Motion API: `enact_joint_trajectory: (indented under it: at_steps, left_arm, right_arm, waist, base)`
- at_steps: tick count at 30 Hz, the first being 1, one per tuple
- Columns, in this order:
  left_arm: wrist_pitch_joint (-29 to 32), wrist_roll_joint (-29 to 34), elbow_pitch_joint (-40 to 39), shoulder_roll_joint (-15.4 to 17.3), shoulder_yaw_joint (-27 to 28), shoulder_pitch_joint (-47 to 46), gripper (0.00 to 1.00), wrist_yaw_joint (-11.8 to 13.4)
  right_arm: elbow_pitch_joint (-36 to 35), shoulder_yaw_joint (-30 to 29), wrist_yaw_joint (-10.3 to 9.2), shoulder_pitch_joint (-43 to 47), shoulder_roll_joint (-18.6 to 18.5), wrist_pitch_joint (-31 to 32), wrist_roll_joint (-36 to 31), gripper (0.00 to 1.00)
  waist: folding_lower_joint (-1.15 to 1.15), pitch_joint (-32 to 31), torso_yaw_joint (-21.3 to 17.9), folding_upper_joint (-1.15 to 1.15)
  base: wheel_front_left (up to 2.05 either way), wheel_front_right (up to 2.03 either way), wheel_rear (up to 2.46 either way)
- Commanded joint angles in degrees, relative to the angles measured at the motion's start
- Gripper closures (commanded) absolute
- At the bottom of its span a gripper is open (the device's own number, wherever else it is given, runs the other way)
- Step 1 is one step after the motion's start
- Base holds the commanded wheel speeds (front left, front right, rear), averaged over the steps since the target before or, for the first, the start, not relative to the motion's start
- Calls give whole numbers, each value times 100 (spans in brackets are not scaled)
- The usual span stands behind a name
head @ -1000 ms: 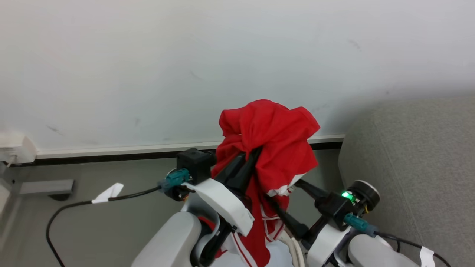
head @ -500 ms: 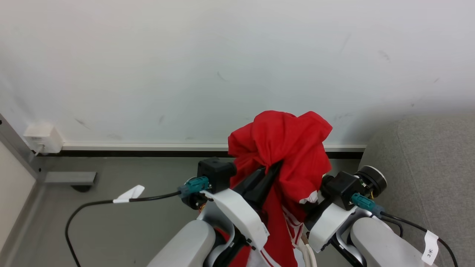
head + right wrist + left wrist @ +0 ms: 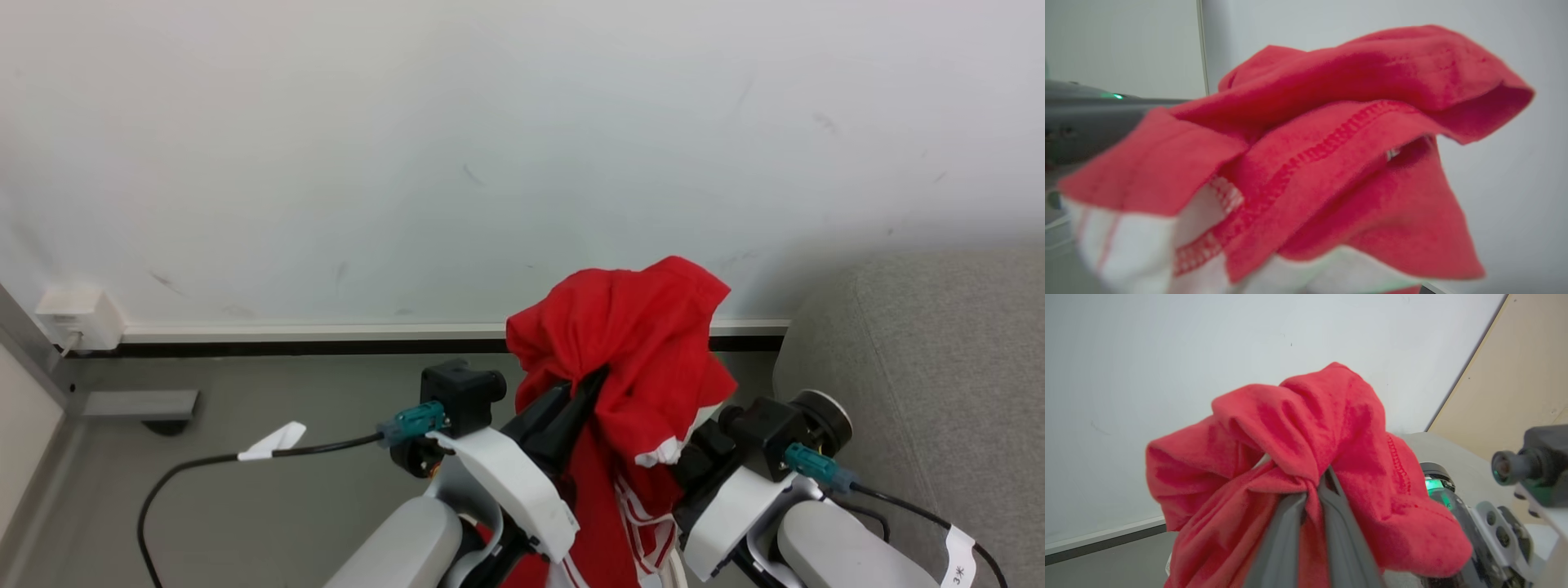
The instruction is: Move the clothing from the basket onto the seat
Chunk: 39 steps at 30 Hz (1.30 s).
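The clothing (image 3: 629, 351), bright red with white striped trim, hangs bunched in the air in front of the wall. My left gripper (image 3: 592, 382) is shut on it; in the left wrist view its dark fingers (image 3: 1282, 539) pinch a red fold at the left gripper's tips (image 3: 1314, 486). The right gripper's black body (image 3: 759, 433) sits against the clothing's right side, its fingers hidden under the cloth. In the right wrist view the clothing (image 3: 1331, 155) hangs very close and blurred. The light-grey seat (image 3: 939, 343) is at the right. A bit of the basket's pale rim shows under the clothing at the bottom edge.
A white wall (image 3: 408, 163) with a dark baseboard stands just behind the clothing. A white socket box (image 3: 77, 318) and a grey metal foot (image 3: 139, 404) are at the left. A black cable with a white tag (image 3: 273, 441) runs over the grey floor.
The right gripper, wide open beside the clothing a second ago, has closed on it and its fingers are now covered by cloth. The left gripper keeps its hold. The camera has shifted.
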Motion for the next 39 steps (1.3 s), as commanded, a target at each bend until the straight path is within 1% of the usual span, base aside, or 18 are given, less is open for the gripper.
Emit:
enact_joint_trajectory:
  at_steps: [1, 4, 5, 6, 7, 10, 15, 21, 28, 35, 39]
  left_arm:
    - [-69, -60, 20, 109, 98, 64, 100, 78]
    - [-87, -94, 30, 139, 126, 100, 99, 104]
    - [-84, -110, 34, 148, 130, 126, 81, 112]
    - [-78, -124, 30, 157, 128, 147, 56, 124]
    - [-71, -134, 21, 160, 121, 169, 0, 125]
    - [-63, -150, -13, 150, 92, 235, 0, 123]
    - [-105, -181, -61, 199, 125, 290, 0, 178]
    - [-176, -187, -176, 225, 128, 331, 0, 188]
    - [-216, -202, -284, 282, 127, 382, 0, 202]
    - [-254, -195, -360, 316, 92, 364, 0, 163]
    - [-271, -127, -405, 331, -10, 300, 0, 65]
  right_arm:
    - [-20, 38, -15, 138, -139, 2, 84, 100]
    - [-90, 114, -15, 222, -218, 2, 173, 100]
    - [-123, 126, -15, 247, -241, 3, 197, 100]
    - [-166, 125, -15, 270, -270, 3, 221, 100]
    - [-220, 119, -15, 298, -289, 2, 224, 100]
    - [-407, 66, -15, 374, -330, 0, 231, 100]
    - [-680, -170, -15, 532, -503, 0, 67, 100]
    - [-944, -517, -14, 667, -651, 0, -154, 100]
    - [-1230, -904, -15, 770, -840, 0, -431, 100]
    - [-1448, -1340, -15, 808, -1119, 0, -615, 100]
    - [-1565, -1582, -15, 788, -1323, 0, -726, 100]
  waist:
    - [0, -16, -17, 0]
    - [0, -41, -25, 0]
    - [0, -52, -23, 0]
    - [0, -60, -19, 0]
    - [0, -67, -16, 0]
    - [0, -84, -8, 0]
    - [0, -111, -39, 0]
    - [0, -131, -223, 0]
    - [0, -115, -578, 0]
    - [0, -36, -1069, 0]
    - [0, 26, -1393, 0]
  base:
    - [0, 0, 0]
    - [0, 0, 0]
    - [0, 0, 0]
    - [0, 0, 0]
    - [0, 0, 0]
    - [0, 0, 0]
    - [0, 0, 0]
    - [0, 0, 0]
    - [0, 0, 0]
    - [0, 0, 0]
    - [0, 0, 0]
